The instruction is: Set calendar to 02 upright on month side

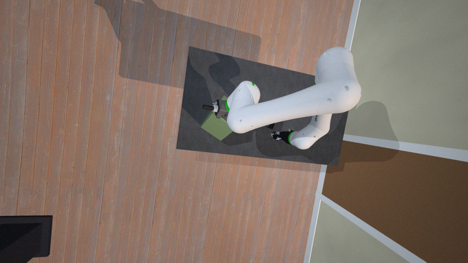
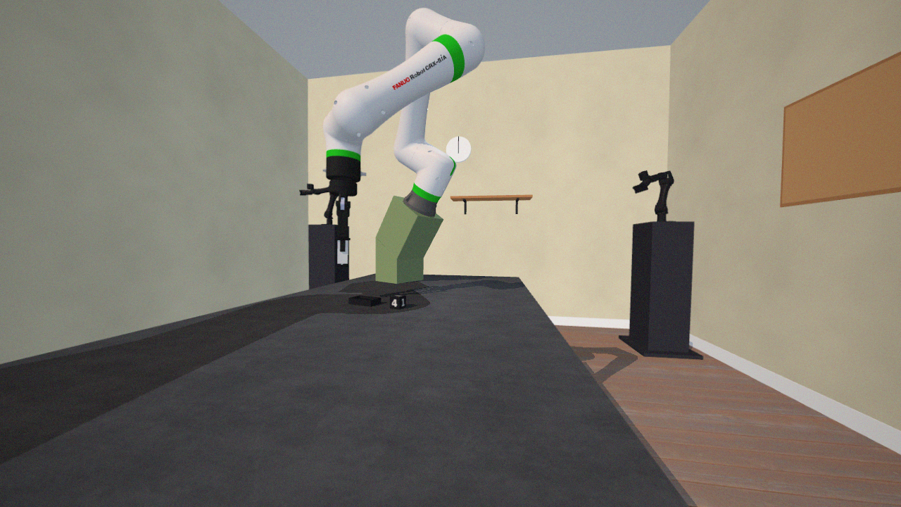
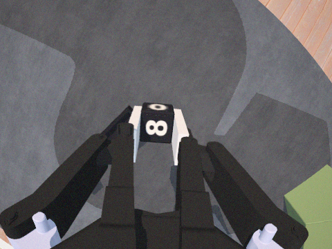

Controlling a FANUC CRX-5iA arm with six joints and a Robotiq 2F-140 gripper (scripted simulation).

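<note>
My gripper [image 1: 273,134] [image 2: 342,257] [image 3: 156,120] is shut on a black cube [image 3: 157,128]. The wrist view shows an 8 lying sideways on its near face and a 0 on the face beyond. The fingers hang above the table, left of the black tray [image 1: 271,125] [image 2: 364,301] in the exterior view, where they are seen edge-on and hide the held cube. The tray lies flat, and no month name is readable. The other black cube [image 2: 397,301] stands on the table right of the tray, showing 4 and 1. It is not visible in the other views.
The green pedestal [image 1: 216,126] [image 2: 398,242] [image 3: 312,197] carries the arm and stands on the dark table [image 1: 235,138] [image 2: 378,403] behind the tray. A wall shelf [image 2: 491,198] and a dark stand [image 2: 661,283] are farther off.
</note>
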